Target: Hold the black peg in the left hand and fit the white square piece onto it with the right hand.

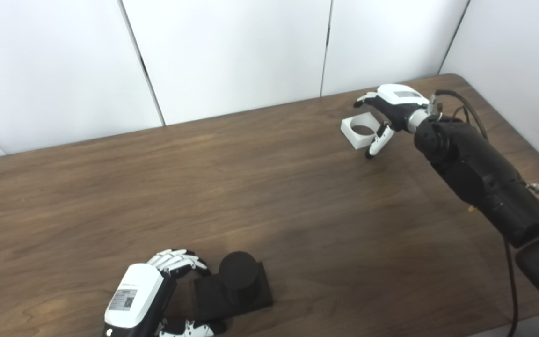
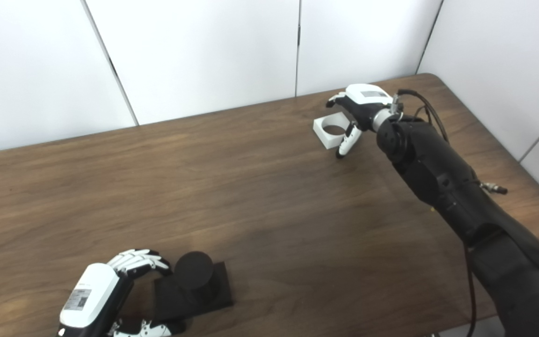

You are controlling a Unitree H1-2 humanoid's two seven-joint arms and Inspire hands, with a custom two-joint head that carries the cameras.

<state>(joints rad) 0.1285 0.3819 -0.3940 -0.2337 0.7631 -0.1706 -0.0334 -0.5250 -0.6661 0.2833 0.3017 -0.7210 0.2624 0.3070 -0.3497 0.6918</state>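
The black peg [image 1: 237, 270] is a short round post on a square black base, standing on the table near the front left. My left hand [image 1: 157, 292] is at its left side, with fingers curled against the base's far edge and the thumb against its near edge. The white square piece [image 1: 360, 130], with a round hole, lies flat at the far right. My right hand [image 1: 389, 114] is open over its right side, fingers past the far edge and thumb beside the near edge. The piece rests on the table.
The brown wooden table [image 1: 269, 187] ends at white wall panels [image 1: 232, 51] behind. Its right edge and rounded far corner are close to my right arm [image 1: 480, 173]. A cable runs along that arm.
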